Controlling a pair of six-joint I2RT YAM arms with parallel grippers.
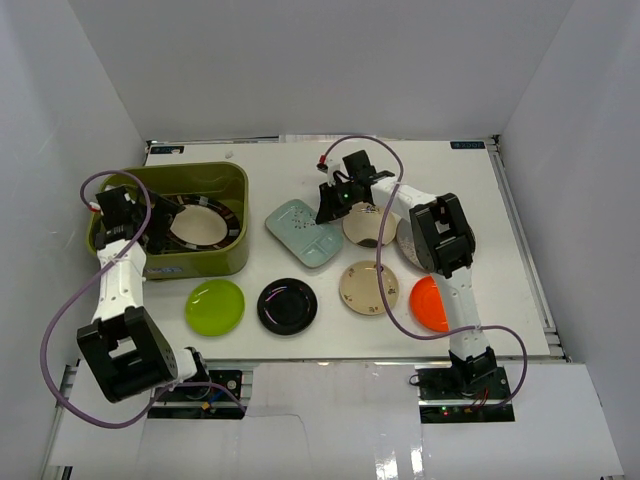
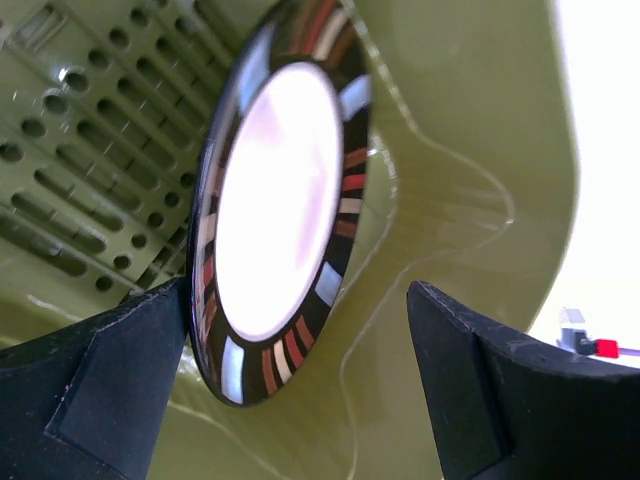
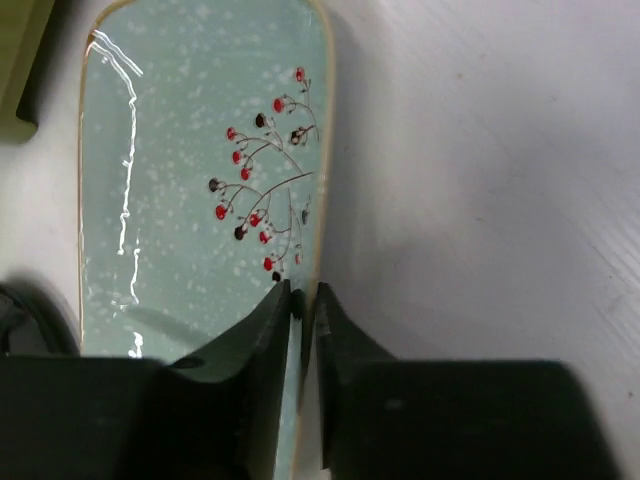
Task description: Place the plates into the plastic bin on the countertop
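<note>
The olive-green plastic bin (image 1: 230,190) stands at the left, with a dark-rimmed cream plate (image 1: 200,228) inside. My left gripper (image 1: 157,228) is open inside the bin. In the left wrist view the plate (image 2: 280,200) stands tilted on edge, its rim against my left finger (image 2: 120,380), and the other finger is well clear. My right gripper (image 1: 326,210) is shut on the long rim of the pale teal tray (image 1: 303,233); the right wrist view shows the tray (image 3: 200,180) pinched between the closed gripper (image 3: 303,300).
On the white countertop (image 1: 480,200) lie a lime green plate (image 1: 214,306), a black plate (image 1: 287,306), a cream patterned plate (image 1: 368,287), an orange plate (image 1: 430,303), another cream plate (image 1: 366,225) and a grey plate (image 1: 408,243) partly under my right arm. White walls surround the table.
</note>
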